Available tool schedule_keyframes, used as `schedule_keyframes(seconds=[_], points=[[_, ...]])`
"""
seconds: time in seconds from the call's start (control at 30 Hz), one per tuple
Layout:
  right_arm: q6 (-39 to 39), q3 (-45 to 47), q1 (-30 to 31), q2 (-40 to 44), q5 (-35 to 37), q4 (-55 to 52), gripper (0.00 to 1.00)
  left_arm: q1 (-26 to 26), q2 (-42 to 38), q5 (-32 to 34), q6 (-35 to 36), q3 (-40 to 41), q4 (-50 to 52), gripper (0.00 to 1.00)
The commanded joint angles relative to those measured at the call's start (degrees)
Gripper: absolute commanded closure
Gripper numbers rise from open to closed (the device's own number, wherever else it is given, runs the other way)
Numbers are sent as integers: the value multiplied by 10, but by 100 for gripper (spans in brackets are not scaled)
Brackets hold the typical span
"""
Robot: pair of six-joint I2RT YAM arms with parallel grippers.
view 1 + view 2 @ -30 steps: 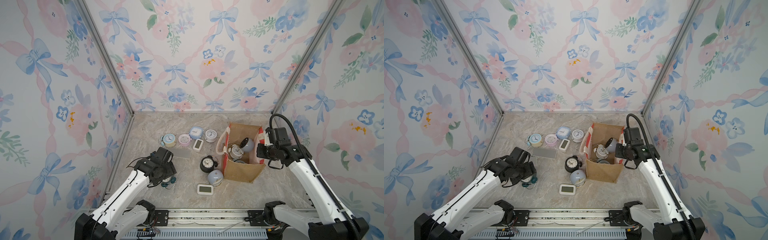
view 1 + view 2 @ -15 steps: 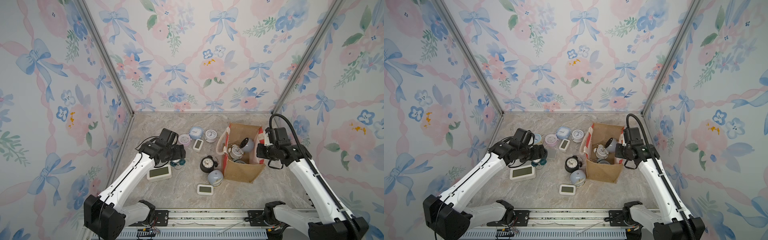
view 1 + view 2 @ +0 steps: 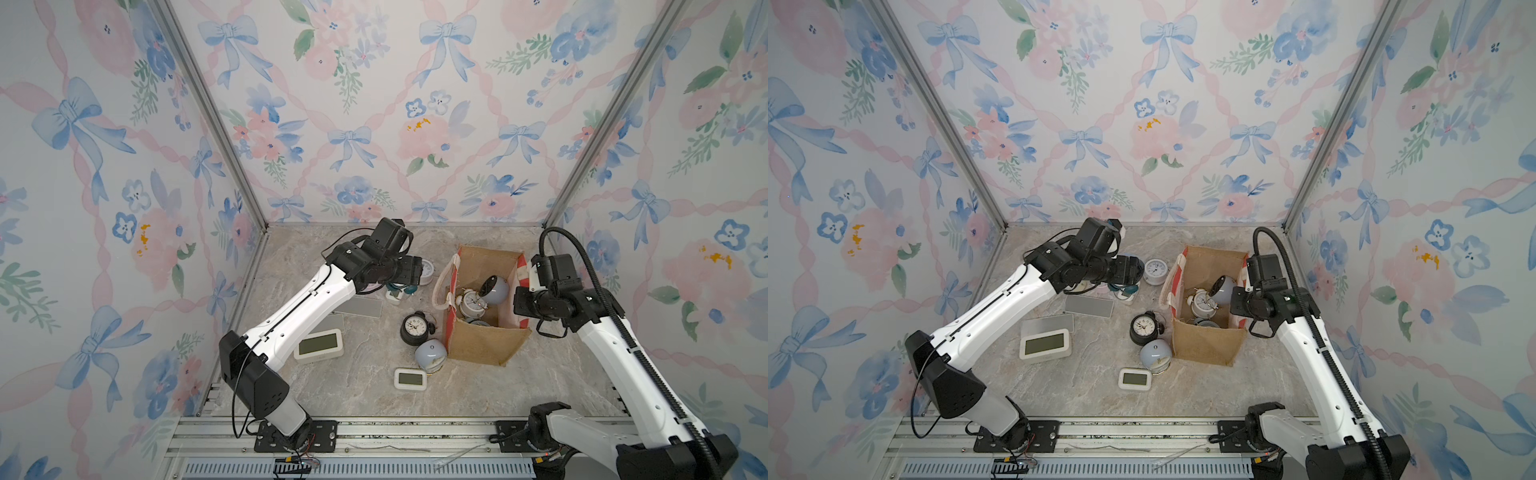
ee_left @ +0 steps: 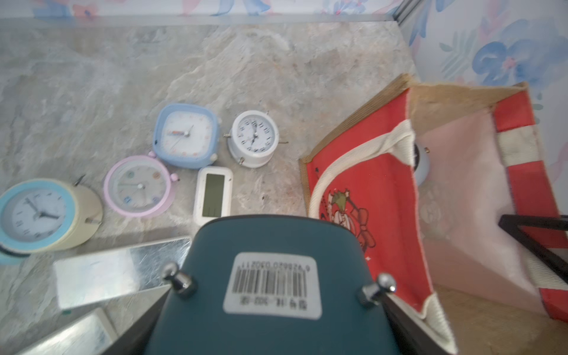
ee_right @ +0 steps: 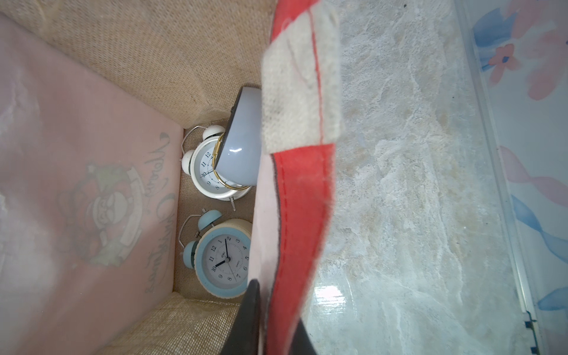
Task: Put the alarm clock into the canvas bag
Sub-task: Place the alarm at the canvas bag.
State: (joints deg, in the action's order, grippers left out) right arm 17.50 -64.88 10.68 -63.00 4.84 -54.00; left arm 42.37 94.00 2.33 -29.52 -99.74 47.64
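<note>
A dark teal alarm clock (image 4: 270, 242) with a barcode label and two metal feet fills the space between my left gripper's fingers. My left gripper (image 4: 273, 307) is shut on it and holds it above the table, left of the canvas bag (image 4: 368, 190). In both top views the clock (image 3: 409, 289) (image 3: 1128, 287) shows only as a teal sliver under the left gripper (image 3: 401, 286). The canvas bag (image 3: 484, 340) stands upright and open with several clocks inside. My right gripper (image 5: 276, 319) (image 3: 521, 303) is shut on its red side panel (image 5: 295, 215).
On the table lie a black twin-bell clock (image 3: 415, 328), a pale blue dome clock (image 3: 431, 353), three white digital clocks (image 3: 410, 378) (image 3: 319, 345) and grey flat slabs (image 3: 359, 306). Behind, a blue square clock (image 4: 186, 135), white round clock (image 4: 253, 138) and pink clock (image 4: 138, 186).
My left arm has swung from the front left of the table back and to the right, carrying the teal clock towards the bag. The right arm has not moved.
</note>
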Motion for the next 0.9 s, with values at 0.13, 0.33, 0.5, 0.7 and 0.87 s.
schedule_keyframes(seconds=[0.13, 0.33, 0.5, 0.7, 0.87], points=[[-7, -20, 6, -2, 15, -27, 87, 60, 103, -11, 27, -166, -13, 42], [-7, -24, 6, -8, 13, -28, 87, 97, 201, -48, 25, -308, -14, 43], [-10, -28, 5, -3, 17, -34, 87, 114, 276, -82, 12, -392, -13, 46], [-8, -26, 4, 5, 18, -37, 87, 122, 321, -84, -21, -405, -13, 48], [-10, -29, 3, 7, 21, -42, 87, 124, 337, -88, -35, -388, -12, 49]])
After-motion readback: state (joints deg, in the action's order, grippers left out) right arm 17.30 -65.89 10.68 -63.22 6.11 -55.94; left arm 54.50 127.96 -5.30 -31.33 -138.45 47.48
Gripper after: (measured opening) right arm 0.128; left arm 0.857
